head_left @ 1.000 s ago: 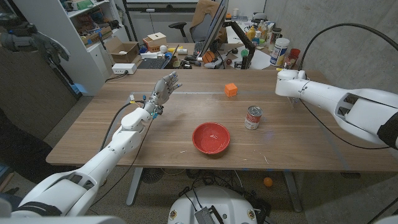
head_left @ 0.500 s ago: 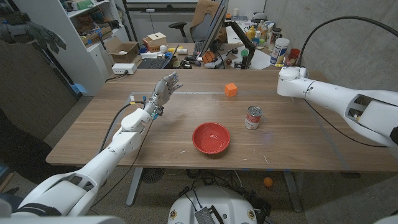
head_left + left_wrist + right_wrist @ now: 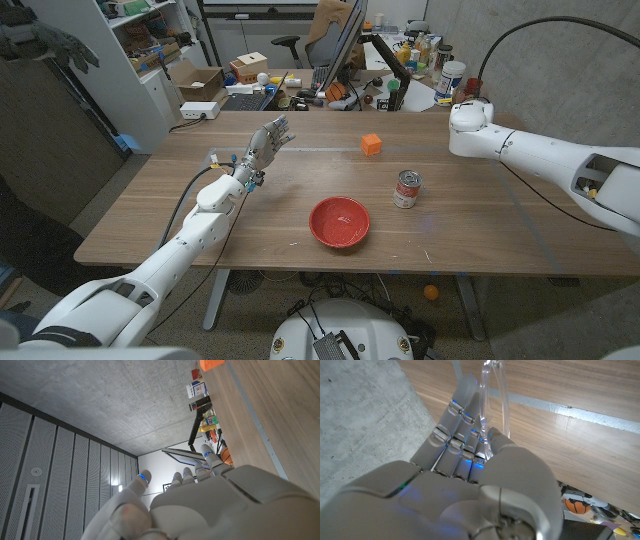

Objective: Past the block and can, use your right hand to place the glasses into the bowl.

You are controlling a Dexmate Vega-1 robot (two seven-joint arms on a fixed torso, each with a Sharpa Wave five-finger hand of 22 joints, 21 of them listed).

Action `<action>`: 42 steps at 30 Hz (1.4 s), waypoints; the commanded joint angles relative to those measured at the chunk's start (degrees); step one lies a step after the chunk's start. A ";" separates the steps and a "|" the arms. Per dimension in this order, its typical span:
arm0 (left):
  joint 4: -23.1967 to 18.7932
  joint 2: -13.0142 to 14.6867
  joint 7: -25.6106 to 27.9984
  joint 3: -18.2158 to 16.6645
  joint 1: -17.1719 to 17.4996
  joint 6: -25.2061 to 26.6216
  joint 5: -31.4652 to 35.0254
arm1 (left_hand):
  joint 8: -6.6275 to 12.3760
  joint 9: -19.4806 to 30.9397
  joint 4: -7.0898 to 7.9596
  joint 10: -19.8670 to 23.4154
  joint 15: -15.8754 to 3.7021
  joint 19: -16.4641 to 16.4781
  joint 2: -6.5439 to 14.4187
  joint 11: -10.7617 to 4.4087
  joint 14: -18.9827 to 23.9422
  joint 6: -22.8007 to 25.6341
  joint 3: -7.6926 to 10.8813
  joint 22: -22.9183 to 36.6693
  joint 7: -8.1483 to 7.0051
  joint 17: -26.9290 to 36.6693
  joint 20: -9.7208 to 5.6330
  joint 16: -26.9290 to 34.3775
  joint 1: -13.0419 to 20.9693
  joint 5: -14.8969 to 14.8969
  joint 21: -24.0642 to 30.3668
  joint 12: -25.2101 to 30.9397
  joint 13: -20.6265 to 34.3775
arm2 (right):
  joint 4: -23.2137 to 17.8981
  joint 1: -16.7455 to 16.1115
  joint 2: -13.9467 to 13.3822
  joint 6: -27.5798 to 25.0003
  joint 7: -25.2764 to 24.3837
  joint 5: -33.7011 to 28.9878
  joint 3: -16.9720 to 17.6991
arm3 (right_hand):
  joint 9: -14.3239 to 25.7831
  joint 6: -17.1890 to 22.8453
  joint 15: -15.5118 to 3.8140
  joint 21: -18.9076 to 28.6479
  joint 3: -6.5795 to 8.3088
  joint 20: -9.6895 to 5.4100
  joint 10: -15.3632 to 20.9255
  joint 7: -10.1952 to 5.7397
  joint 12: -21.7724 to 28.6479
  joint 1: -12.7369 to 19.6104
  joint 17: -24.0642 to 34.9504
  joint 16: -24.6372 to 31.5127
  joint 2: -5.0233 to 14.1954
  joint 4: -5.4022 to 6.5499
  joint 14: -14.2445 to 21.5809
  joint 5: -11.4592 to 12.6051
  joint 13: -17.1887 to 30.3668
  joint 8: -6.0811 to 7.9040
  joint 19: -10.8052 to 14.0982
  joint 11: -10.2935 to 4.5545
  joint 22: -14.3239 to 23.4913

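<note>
The right hand (image 3: 470, 475) has its fingers curled around a thin clear plastic pair of glasses (image 3: 492, 395). In the right wrist view the transparent frame pokes out past the fingertips, pinched between thumb and fingers, with the wooden table (image 3: 300, 190) behind it. From the head view that arm comes in from the right side and bends back toward the far right corner of the table, so the hand itself is hard to make out there.

The round red bowl (image 3: 339, 221) sits near the front middle of the table, and I can't see anything in it. The small tin can with a red label (image 3: 406, 189) stands upright just beside the bowl, a bit further back and to the right. The little orange block (image 3: 371, 144) is further back still, well apart from the bowl.

The left hand (image 3: 265, 145) is over on the left half of the table, fingers spread and pointing away from the robot, holding nothing. The left wrist view looks along its palm and catches the orange block at the table's far side.

Behind the table there's a cluttered desk with a monitor, boxes and bottles.
</note>
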 commanded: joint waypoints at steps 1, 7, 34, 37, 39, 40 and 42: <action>-1.40 0.04 0.84 0.23 0.71 0.05 0.42 | 0.09 0.32 -0.13 0.28 -0.04 0.33 5.39 -0.07 0.11 0.35 -0.13 0.21 -0.11 0.08 0.15 0.18 -0.43 0.26 -0.07 0.21 0.22 | -7.02 -1.84 -3.22 3.32 1.93 -7.59 1.26 | 0.37 5.88 -2.34 1.00 -0.33 -0.03 1.20 -4.67 0.54 1.49 0.63 -0.44 1.37 1.15 0.80 -0.32 0.55 0.36 -0.51 -0.35 0.09; -1.76 -0.06 0.90 0.44 0.75 0.07 0.55 | 0.07 0.32 -0.13 0.29 -0.07 0.35 5.39 -0.05 0.10 0.33 -0.15 0.21 -0.08 0.07 0.18 0.18 -0.43 0.27 -0.16 0.21 0.22 | -10.03 -2.87 -4.60 6.23 4.23 -12.70 2.26 | 0.46 6.29 -2.26 1.67 -0.75 0.10 1.40 -4.58 0.75 0.89 1.10 -0.74 1.04 1.75 0.91 -0.48 0.90 0.43 -0.50 -0.56 0.05; -1.95 -0.44 0.18 0.94 0.39 -0.59 0.75 | 0.09 0.32 -0.13 0.33 -0.02 0.50 5.40 -0.07 0.18 0.41 -0.21 0.22 -0.09 0.07 0.25 0.18 -0.45 0.30 -0.51 0.22 0.22 | -25.87 -16.93 -9.40 18.02 7.58 -27.35 18.30 | 0.67 7.21 -2.54 3.68 -0.97 -0.01 2.87 -4.76 1.89 0.69 2.80 -1.85 1.11 2.31 1.58 -0.36 2.07 0.38 -1.52 -0.72 -0.27; -1.97 -0.40 0.16 0.90 0.45 -0.70 0.74 | 0.08 0.32 -0.13 0.33 -0.06 0.58 5.40 -0.06 0.16 0.37 -0.21 0.23 -0.12 0.07 0.22 0.17 -0.45 0.31 -0.54 0.21 0.22 | -27.11 -18.39 -9.29 19.84 7.57 -28.58 19.95 | 0.68 7.58 -2.50 3.90 -0.96 0.02 3.21 -4.83 2.07 0.65 2.96 -1.97 1.14 2.42 1.66 -0.35 2.19 0.49 -1.61 -0.59 -0.30; -2.13 -0.31 0.21 0.86 0.54 -0.63 0.71 | 0.08 0.32 -0.13 0.34 -0.04 0.60 5.40 -0.01 0.19 0.40 -0.22 0.23 -0.12 0.07 0.25 0.18 -0.45 0.31 -0.56 0.22 0.22 | -27.69 -19.20 -9.06 20.95 7.74 -29.29 20.97 | 0.70 7.65 -2.48 4.01 -0.97 -0.02 3.32 -4.85 2.14 0.61 3.05 -2.07 1.12 2.48 1.67 -0.35 2.25 0.49 -1.70 -0.68 -0.33; -2.16 -0.28 0.25 0.86 0.58 -0.67 0.75 | 0.08 0.32 -0.13 0.35 0.01 0.59 5.40 -0.06 0.17 0.38 -0.22 0.23 -0.12 0.07 0.26 0.17 -0.45 0.31 -0.59 0.22 0.22 | -27.90 -19.56 -8.93 21.60 7.83 -29.42 21.53 | 0.70 7.74 -2.50 4.11 -0.97 -0.02 3.54 -4.97 2.25 0.60 3.12 -2.15 1.10 2.50 1.68 -0.34 2.30 0.51 -1.75 -0.61 -0.35; -2.30 -0.21 0.23 0.83 0.66 -0.63 0.70 | 0.08 0.32 -0.13 0.34 -0.01 0.58 5.41 -0.05 0.17 0.38 -0.22 0.23 -0.12 0.07 0.25 0.16 -0.45 0.31 -0.62 0.22 0.22 | -28.28 -20.19 -8.67 22.77 7.99 -29.99 22.46 | 0.71 7.83 -2.49 4.25 -0.97 -0.04 3.61 -4.90 2.30 0.58 3.21 -2.24 1.08 2.54 1.69 -0.33 2.37 0.53 -1.78 -0.86 -0.37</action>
